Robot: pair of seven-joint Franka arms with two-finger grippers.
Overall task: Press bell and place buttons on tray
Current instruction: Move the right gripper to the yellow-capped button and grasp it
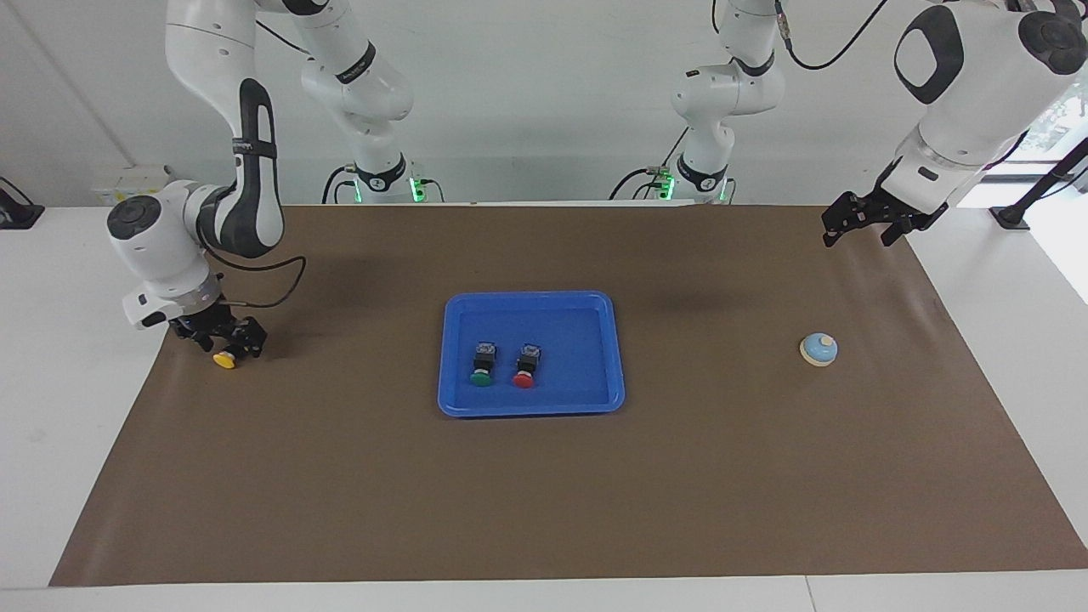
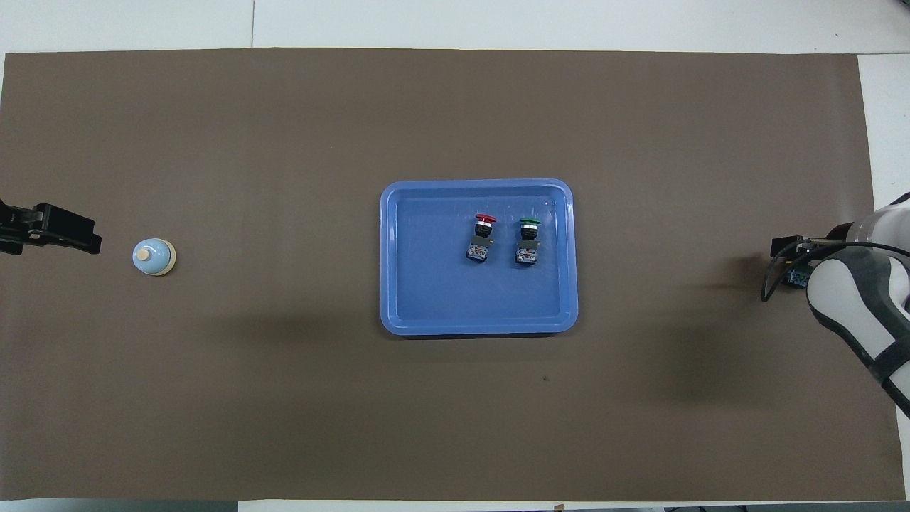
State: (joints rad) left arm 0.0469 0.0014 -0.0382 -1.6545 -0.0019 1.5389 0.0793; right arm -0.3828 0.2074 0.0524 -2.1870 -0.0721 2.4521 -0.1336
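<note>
A brown mat covers most of the white surface, with a pale wall at the robots' end. The tray sits at the middle of the mat, its long sides running between the two arms' ends of the surface, and serves as the landmark here.

In the tray, the green button and the red button lie side by side, near each other but apart. The green one lies toward the right arm's end, the red one toward the left arm's end. Both lie on their sides with the long axis running toward and away from the robots: black bodies nearer the robots, coloured caps pointing away from them. The rest of the tray floor is bare blue.

The yellow button is well away from the tray, toward the right arm's end of the mat. The right end effector is low there, fingers open at the button, with the yellow cap showing below the fingers; I cannot tell whether the button touches the mat. In the overhead view the arm's own casing hides the button.

The bell stands upright on the mat, well away from the tray toward the left arm's end, knob up. The left end effector waits in the air over the mat's edge at that end, fingers apart and holding nothing. Nothing stands on the mat between tray and bell or between tray and yellow button.
</note>
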